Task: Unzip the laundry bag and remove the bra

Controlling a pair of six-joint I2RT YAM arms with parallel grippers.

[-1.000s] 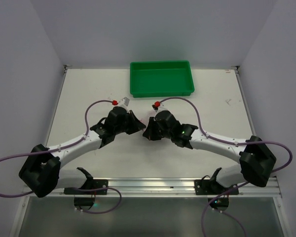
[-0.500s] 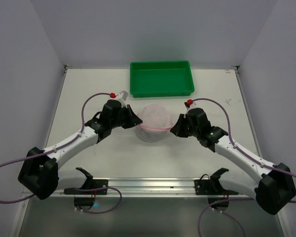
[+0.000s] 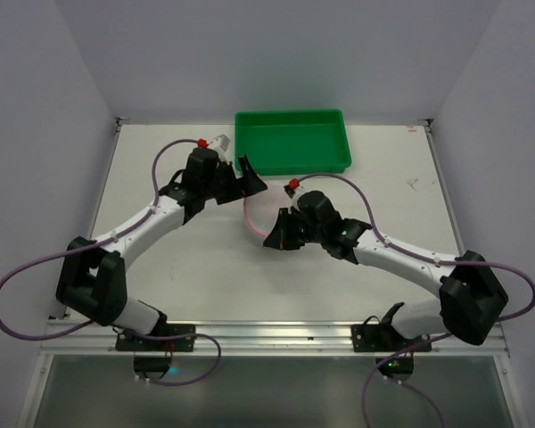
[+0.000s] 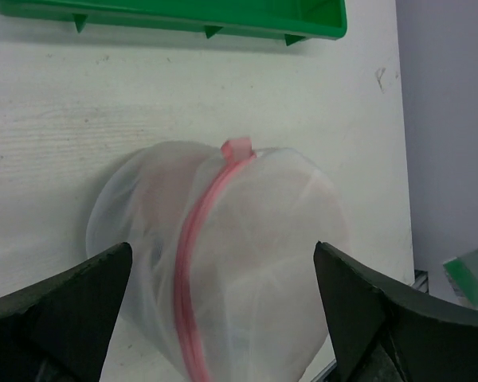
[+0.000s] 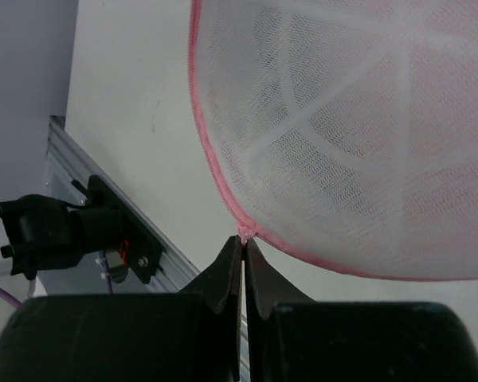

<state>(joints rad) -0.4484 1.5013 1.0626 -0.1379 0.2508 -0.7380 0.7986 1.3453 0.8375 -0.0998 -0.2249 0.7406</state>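
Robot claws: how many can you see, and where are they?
2. The left claw is wide open beside the mesh bag, near the green tray. The right claw is pinched shut on the bag's pink rim at its front.

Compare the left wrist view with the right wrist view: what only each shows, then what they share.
Only left wrist: the green tray beyond the laundry bag, a pink tab on the rim, the left gripper open either side of the bag. Only right wrist: the right gripper shut on the pink rim, the mesh weave close up, a metal rail at the table edge. Both: the bag with its pink rim, on the white table.
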